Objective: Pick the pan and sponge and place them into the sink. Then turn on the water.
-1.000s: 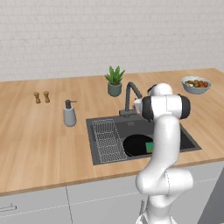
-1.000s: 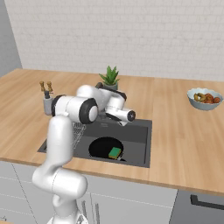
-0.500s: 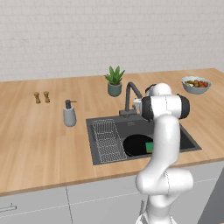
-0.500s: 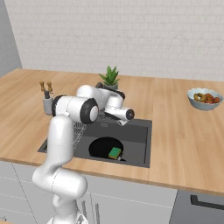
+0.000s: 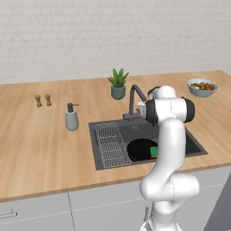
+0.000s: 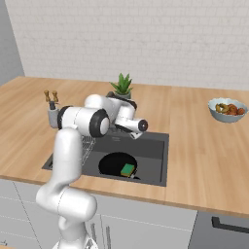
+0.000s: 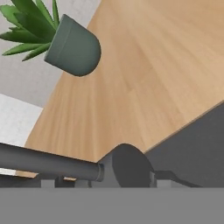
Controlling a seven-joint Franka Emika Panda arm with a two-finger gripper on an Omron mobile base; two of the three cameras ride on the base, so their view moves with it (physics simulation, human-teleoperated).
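Note:
The black pan (image 5: 140, 150) (image 6: 114, 164) lies in the dark sink (image 5: 135, 131) (image 6: 151, 151), toward its front. The green and yellow sponge (image 5: 154, 151) (image 6: 128, 169) rests on the pan's right side. My gripper (image 5: 139, 109) is at the base of the dark gooseneck faucet (image 5: 134, 92), behind the basin. The hand view looks closely at the faucet's round base (image 7: 127, 168) and a dark bar (image 7: 43, 161) running off from it. My fingers are hidden, so their state is unclear. No water stream is in view.
A potted plant (image 5: 118, 84) (image 6: 121, 85) (image 7: 72, 46) stands just behind the faucet. A soap dispenser (image 5: 71, 117) and two small shakers (image 5: 43, 100) are left of the sink, a grey bowl of food (image 5: 201, 86) (image 6: 227, 109) at the right. A wire rack (image 5: 110, 143) lies in the basin's left part.

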